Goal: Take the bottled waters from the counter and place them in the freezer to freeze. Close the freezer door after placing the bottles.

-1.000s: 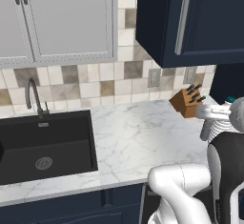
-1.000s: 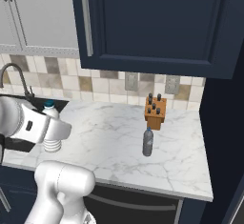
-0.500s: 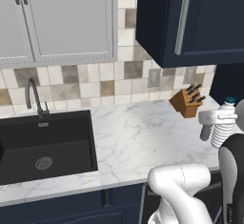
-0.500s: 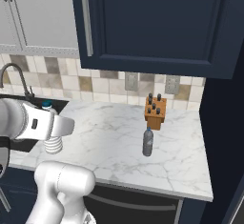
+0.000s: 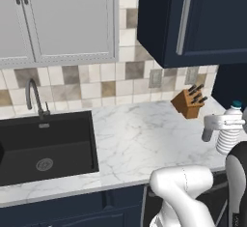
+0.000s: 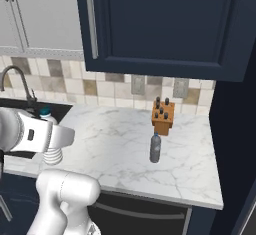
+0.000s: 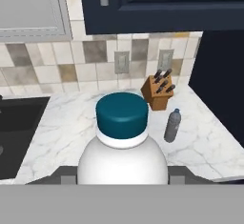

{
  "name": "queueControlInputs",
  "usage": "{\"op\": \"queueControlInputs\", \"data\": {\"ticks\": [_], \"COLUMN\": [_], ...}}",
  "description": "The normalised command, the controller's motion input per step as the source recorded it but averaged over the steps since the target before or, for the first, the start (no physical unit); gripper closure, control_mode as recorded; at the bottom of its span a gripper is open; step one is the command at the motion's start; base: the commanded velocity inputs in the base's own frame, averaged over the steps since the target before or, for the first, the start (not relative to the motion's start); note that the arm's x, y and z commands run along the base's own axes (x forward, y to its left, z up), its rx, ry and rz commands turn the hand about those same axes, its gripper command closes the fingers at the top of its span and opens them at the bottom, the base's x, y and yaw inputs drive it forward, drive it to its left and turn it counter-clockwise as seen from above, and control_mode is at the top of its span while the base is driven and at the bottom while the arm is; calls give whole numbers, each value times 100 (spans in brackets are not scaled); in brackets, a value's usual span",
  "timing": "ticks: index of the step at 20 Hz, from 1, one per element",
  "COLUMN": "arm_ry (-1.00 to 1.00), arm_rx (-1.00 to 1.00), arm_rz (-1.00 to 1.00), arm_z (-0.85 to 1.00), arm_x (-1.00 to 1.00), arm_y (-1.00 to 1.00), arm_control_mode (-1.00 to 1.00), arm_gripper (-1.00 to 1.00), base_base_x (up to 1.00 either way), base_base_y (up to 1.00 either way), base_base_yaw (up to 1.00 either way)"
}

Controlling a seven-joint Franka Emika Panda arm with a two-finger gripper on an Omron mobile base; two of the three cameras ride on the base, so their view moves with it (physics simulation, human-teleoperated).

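1. Ribbed translucent whitish plastic bottle with a blue cap sits upright in the tool, held clear above the white marble counter.
2. Tool is clamped on that bottle's upper body, just under the cap; left base view shows it at the counter's right end, right base view shows the bottle low at the left, by the white arm.
3. Second small greyish ribbed bottle stands upright on the counter, just in front of the wooden knife block, not touching it.
4. Black sink basin with a curved faucet is set into the counter's left part, well apart from both bottles.
5. Navy wall cabinet hangs above the knife block; tiled backsplash behind.
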Motion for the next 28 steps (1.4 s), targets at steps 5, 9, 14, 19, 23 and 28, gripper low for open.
{"op": "queueControlInputs", "data": {"ticks": [5, 9, 14, 19, 23, 28], "arm_ry": [0, 0, 0, 0, 0, 0], "arm_rx": [0, 0, 0, 0, 0, 0], "arm_rz": [0, 0, 0, 0, 0, 0], "arm_z": [0, 0, 0, 0, 0, 0], "arm_x": [0, 0, 0, 0, 0, 0], "arm_y": [0, 0, 0, 0, 0, 0], "arm_control_mode": [100, 100, 100, 100, 100, 100], "arm_gripper": [100, 100, 100, 100, 100, 100], "base_base_x": [-88, -78, -57, -86, -55, -55], "base_base_y": [0, -1, -7, -17, 0, -8], "base_base_yaw": [-2, 0, 0, 0, 0, 0]}}
